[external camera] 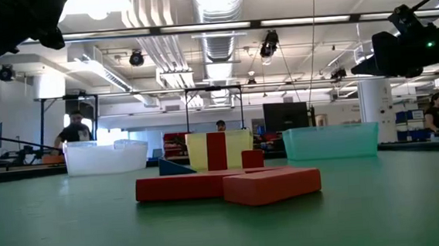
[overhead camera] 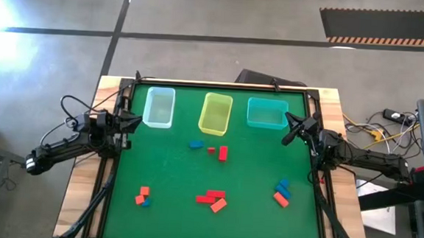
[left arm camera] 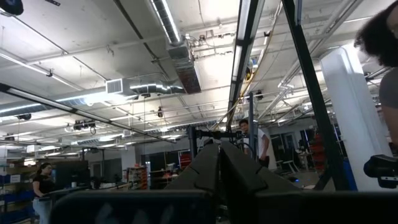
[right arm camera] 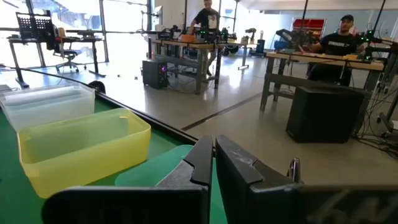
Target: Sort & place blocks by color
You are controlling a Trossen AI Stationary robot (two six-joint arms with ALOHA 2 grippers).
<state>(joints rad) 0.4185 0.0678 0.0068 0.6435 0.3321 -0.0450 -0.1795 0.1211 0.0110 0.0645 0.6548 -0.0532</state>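
- The blocks (overhead camera: 211, 199) are lying loose on the green bench (overhead camera: 164, 175), in four small groups, red, orange and blue mixed together.
- One group is sitting near the middle, just in front of the yellow bin (overhead camera: 215, 112). A tall red block (overhead camera: 223, 153) is standing out there, with a blue block (overhead camera: 196, 144) beside it.
- A second group is lying at the front middle, a third at the front left (overhead camera: 143, 197), and a fourth at the front right (overhead camera: 282, 193).
- None of the blocks is lying in a bin yet, so the sorting is looking not started.
- The blocks are looking small, hard and light, so I am guessing they will not bend or break.
- Their flat sides are looking smooth, so pinching a block across two flat sides near its middle is seeming best.
- Blocks touching each other may be getting bumped when one is picked.
- Three bins are standing in a row at the back: a clear bin (overhead camera: 159, 106), the yellow one and a teal bin (overhead camera: 266, 113).
- The left gripper (overhead camera: 132, 121) is waiting at the left edge by the clear bin, jaws pressed together and holding nothing.
- The right gripper (overhead camera: 291, 129) is waiting at the right edge by the teal bin, jaws pressed together and holding nothing too.
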